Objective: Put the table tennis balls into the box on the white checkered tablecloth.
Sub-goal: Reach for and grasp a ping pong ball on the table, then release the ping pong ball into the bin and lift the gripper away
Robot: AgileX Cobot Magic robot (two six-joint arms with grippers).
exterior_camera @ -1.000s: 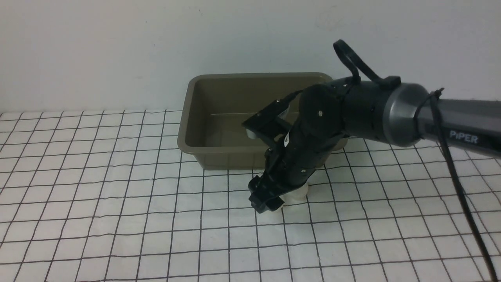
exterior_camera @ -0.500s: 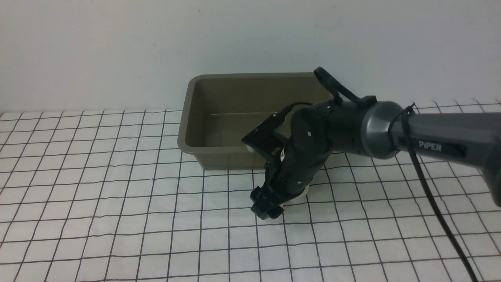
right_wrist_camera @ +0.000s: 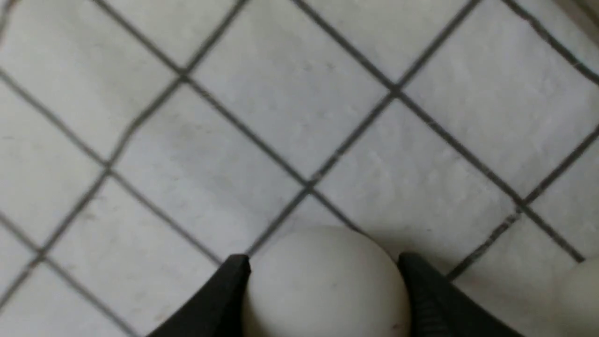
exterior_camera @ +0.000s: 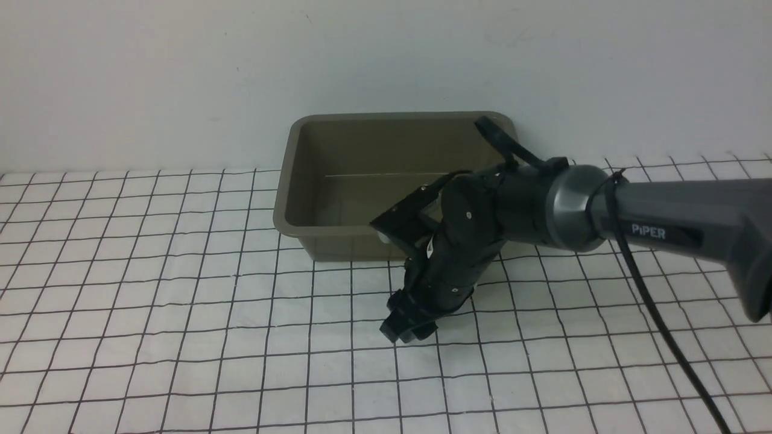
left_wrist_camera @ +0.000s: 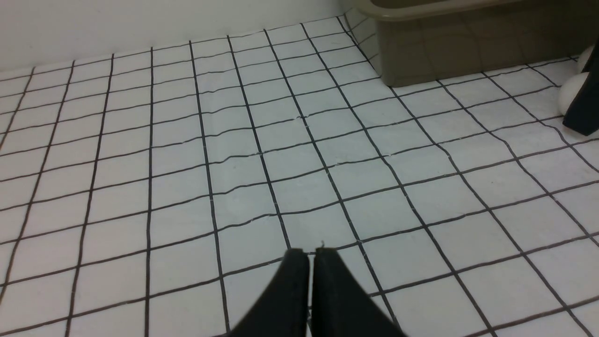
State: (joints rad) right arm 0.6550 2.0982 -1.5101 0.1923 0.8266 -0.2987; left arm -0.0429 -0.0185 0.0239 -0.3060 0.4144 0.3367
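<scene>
On the white checkered tablecloth, my right gripper is down just in front of the olive-brown box. In the right wrist view its two black fingertips press against either side of a white table tennis ball resting on the cloth. A second ball lies close beside it. The arm hides both balls in the front view. The left wrist view shows both balls next to a right finger. My left gripper is shut and empty over bare cloth.
The box stands against the back wall and looks empty where its inside shows. The right arm and its cable reach in from the right over the cloth.
The right arm has come lower and slightly left, down onto the cloth. Its fingers have narrowed around the ball.
</scene>
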